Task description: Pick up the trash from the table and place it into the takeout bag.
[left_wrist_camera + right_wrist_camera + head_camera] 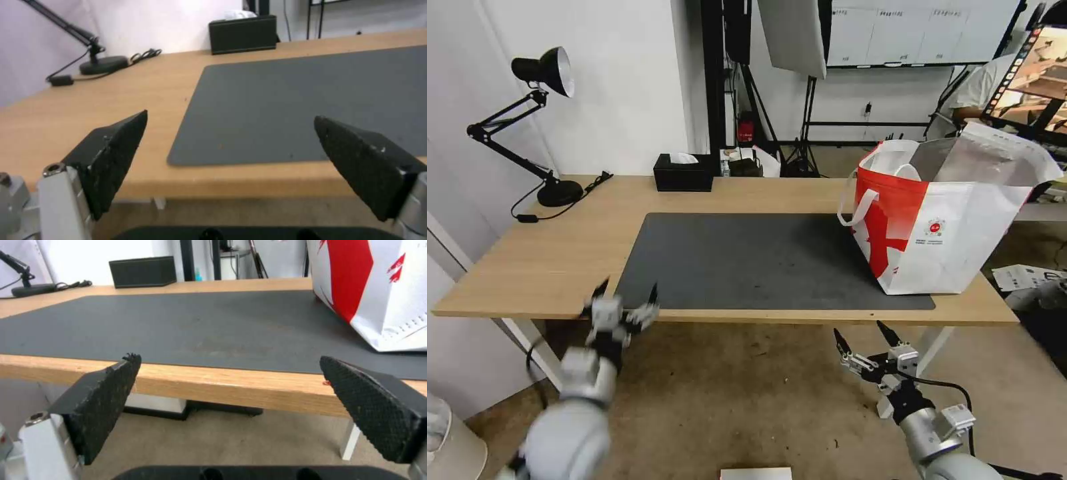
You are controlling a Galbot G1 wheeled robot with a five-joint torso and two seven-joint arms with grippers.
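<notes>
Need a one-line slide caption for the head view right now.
Both grippers, left and right, open at the table's near edge; takeout bag upright on the mat.

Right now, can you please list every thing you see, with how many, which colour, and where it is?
table: one, light wood, in front of the robot
mat: one, dark grey, on the table's middle
takeout bag: one, white and red, standing on the mat's right end, mouth open
tissue box: one, black, at the table's back edge
desk lamp: one, black, back left corner
left gripper: one, black fingers, open, at the table's front edge
right gripper: one, black fingers, open, below the table's front edge
</notes>
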